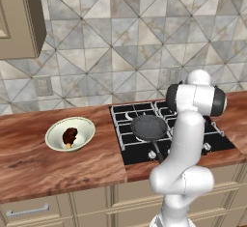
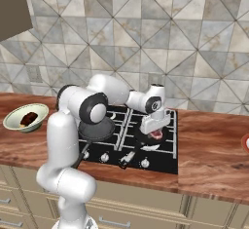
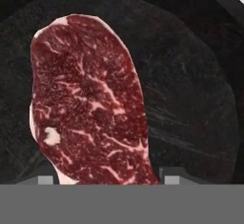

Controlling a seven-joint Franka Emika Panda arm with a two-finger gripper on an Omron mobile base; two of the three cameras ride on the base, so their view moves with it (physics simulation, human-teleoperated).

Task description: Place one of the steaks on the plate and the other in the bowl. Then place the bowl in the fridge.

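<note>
A raw dark red steak (image 3: 90,104) with pale marbling lies in a black pan (image 3: 190,104) on the stove's right side. My gripper (image 3: 108,180) points down on it, and the fingertips (image 3: 45,180) press against both sides of its near end. From the right base view, the gripper (image 2: 155,128) sits low over that steak (image 2: 156,135). The other steak (image 1: 70,135) rests in the cream-green bowl (image 1: 83,124) on the wooden counter to the left, also seen as the bowl (image 2: 14,118). A red-rimmed sliver, possibly the plate (image 2: 246,143), shows at the far right. The fridge is out of view.
A second black frying pan (image 1: 149,127) sits on the left front burner of the black stove (image 1: 140,153), handle pointing toward me. My own arm stands over the stove's front. A wooden counter (image 1: 58,168) runs on both sides, with a tiled wall behind.
</note>
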